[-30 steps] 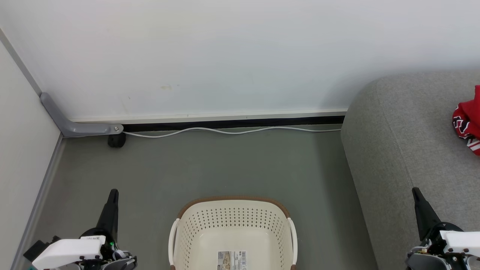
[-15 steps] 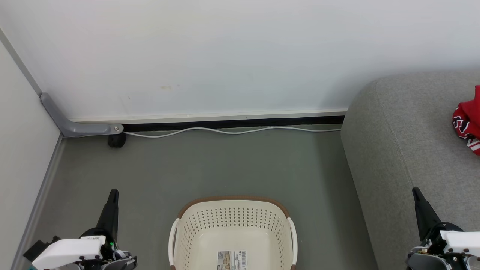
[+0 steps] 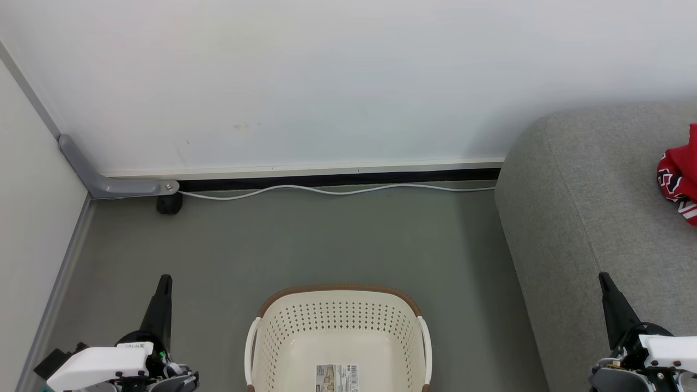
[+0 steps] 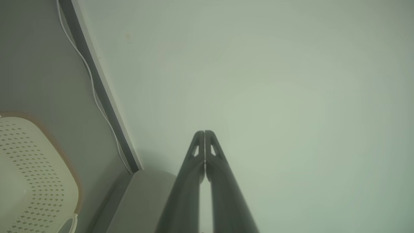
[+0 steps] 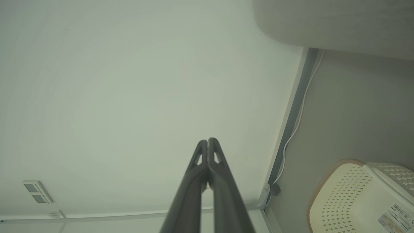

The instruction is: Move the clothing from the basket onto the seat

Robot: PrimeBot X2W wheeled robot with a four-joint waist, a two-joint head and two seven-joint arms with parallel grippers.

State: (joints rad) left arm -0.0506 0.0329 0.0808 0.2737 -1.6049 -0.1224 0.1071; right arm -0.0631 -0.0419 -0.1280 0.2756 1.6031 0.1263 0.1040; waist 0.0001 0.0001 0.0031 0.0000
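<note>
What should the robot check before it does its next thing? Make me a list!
1. Cream-white perforated plastic basket emptied: ok in the part shown, with just a paper label on its bottom; its near end is cut off by the picture's edge, so cannot tell there.
2. Red jersey with white trim lying on the large grey fabric sofa: ok.
3. Left gripper shut and holding nothing: ok.
4. Right gripper shut and holding nothing: ok.
5. White cable lying by the wall, apart from the basket: ok.
</note>
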